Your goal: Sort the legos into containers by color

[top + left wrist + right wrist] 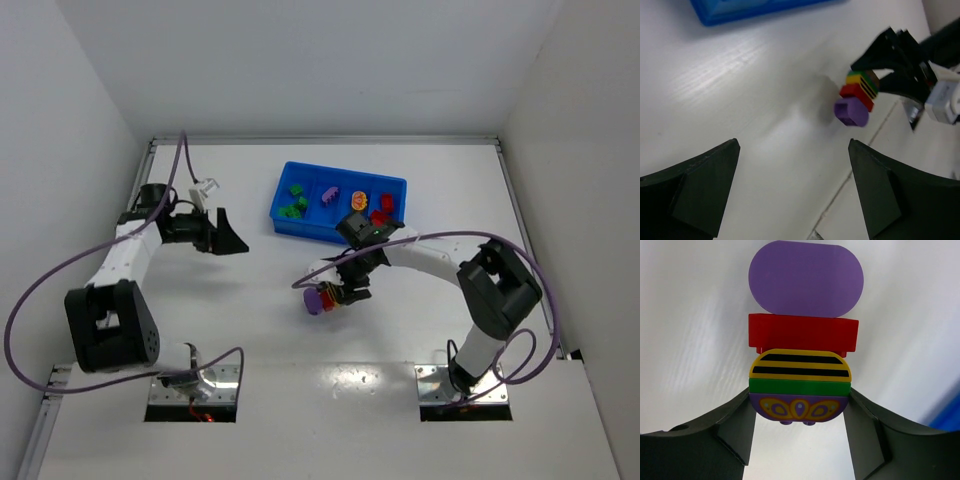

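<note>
The right tool (pixel 798 404) is pinching the clump (pixel 802 340) by its lowest layers only. Its dark fingers (pixel 735 432) are pressing the sides of the green brick (pixel 799 386) and the patterned purple brick (pixel 799 409). The striped yellow brick (pixel 800 365), the red brick (pixel 802 334) and the rounded purple brick (pixel 806 279) are jutting out unsupported toward 12 o'clock in the wrist view.

That long overhang is probably working as a lever. A bump or a quick swing could be snapping the stud joints apart or sliding the glossy, hard plastic out of such a shallow grip. Lowering the whole stack into one compartment would be mixing the colours.

The clump seems to be hanging just over the smooth white tabletop (pixel 250 330). At its 12 o'clock the shallow blue tray (pixel 288 227) is already holding green, purple, yellow and red pieces.

At 10 o'clock of the clump, the left tool (pixel 228 242) is gaping wide and carrying nothing. An off-centre pull from it would likely be twisting the stack loose.
</note>
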{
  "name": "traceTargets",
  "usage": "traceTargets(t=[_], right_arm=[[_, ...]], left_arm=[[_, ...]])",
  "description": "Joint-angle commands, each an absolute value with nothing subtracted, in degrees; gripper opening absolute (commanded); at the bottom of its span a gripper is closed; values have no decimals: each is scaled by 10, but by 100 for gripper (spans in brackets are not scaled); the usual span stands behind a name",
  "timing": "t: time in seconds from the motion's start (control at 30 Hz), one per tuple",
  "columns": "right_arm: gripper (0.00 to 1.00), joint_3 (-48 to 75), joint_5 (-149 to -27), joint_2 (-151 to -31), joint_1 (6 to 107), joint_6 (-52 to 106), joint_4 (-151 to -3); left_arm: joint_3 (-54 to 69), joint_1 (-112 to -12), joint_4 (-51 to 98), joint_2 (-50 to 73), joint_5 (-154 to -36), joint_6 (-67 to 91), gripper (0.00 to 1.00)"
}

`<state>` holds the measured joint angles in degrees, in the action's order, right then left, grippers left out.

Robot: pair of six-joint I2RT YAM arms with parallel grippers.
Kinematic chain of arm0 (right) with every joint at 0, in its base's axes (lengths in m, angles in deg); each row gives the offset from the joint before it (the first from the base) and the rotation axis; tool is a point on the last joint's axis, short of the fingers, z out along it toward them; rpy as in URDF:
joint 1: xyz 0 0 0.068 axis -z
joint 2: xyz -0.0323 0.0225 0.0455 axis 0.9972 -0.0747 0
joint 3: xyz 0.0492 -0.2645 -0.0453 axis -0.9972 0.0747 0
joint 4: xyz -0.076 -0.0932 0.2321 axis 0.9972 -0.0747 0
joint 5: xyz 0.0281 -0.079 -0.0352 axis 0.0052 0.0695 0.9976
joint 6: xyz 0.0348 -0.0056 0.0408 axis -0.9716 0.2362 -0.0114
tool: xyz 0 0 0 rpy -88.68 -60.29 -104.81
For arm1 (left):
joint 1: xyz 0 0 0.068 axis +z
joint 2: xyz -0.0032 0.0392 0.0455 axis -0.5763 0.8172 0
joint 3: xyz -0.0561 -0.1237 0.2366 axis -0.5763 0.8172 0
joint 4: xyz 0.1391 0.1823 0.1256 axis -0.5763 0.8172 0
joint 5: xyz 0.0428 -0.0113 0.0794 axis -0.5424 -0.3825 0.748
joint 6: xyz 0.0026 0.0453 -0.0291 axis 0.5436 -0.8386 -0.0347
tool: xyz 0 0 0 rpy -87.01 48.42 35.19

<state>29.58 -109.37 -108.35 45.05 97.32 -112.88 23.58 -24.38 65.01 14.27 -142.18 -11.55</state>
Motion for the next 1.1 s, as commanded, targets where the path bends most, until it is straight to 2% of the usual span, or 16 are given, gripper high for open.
traceTargets(t=[0.0, 0.07, 0.13, 0.37, 0.6, 1.07], right_arm=[[6, 302, -1066, -1059, 447, 853, -1020], [5, 302, -1038, -1059, 442, 797, -964], [5, 297, -1020, -1059, 441, 762, -914], [5, 287, -987, -1054, 441, 674, -842], [5, 251, -1001, -1059, 430, 632, -824], [5, 196, -1013, -1081, 383, 619, -825]], left_arm=[[229, -248, 729, 205, -1522, -190, 95], [222, -248, 763, 234, -1547, -219, 88], [213, -248, 768, 261, -1554, -219, 86], [213, -267, 773, 294, -1592, -224, 85], [203, -283, 773, 321, -1619, -247, 78], [170, -283, 773, 343, -1642, -258, 77]])
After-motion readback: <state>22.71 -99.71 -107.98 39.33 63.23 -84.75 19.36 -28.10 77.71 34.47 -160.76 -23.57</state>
